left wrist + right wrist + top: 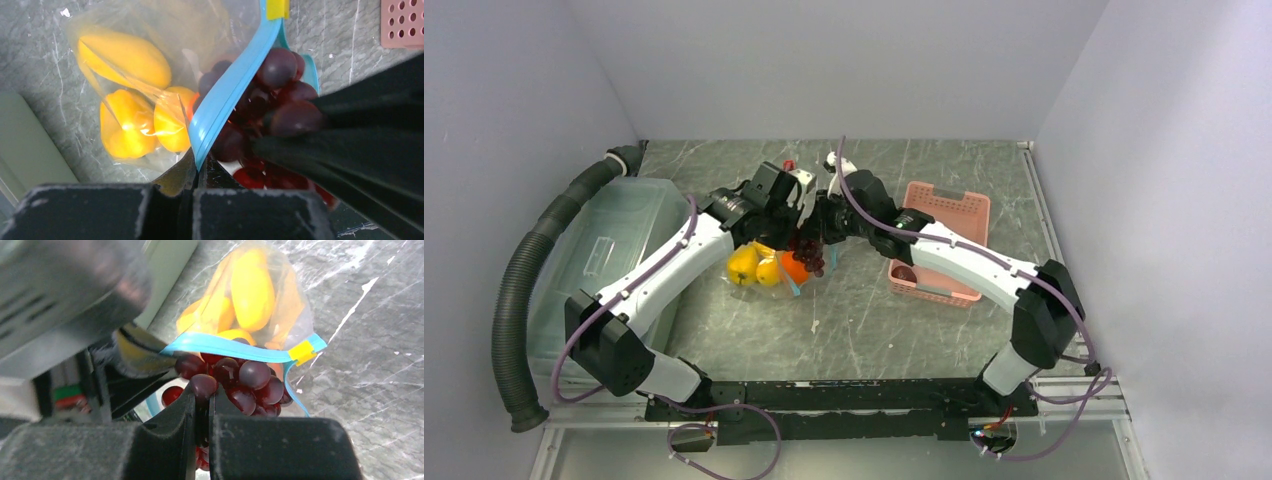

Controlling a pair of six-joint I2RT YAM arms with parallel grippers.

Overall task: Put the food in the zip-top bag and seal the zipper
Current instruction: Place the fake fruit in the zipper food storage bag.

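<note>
The clear zip-top bag (764, 275) lies on the table with three yellow pieces (125, 57) and the orange ball (794, 268) inside. My left gripper (200, 167) is shut on the near end of the teal-blue zipper (230, 85), lifting one lip of the mouth. My right gripper (204, 392) is shut on one grape of the dark purple grape bunch (255, 375). The bunch hangs in the open mouth between the two teal lips, partly past the raised zipper (225, 346). A yellow slider (301, 351) sits at the strip's far end.
A pink perforated basket (939, 245) stands to the right of the bag, under the right arm. A large translucent lidded bin (609, 250) fills the left side, with a black ribbed hose (519, 290) curling round it. White walls close in the table.
</note>
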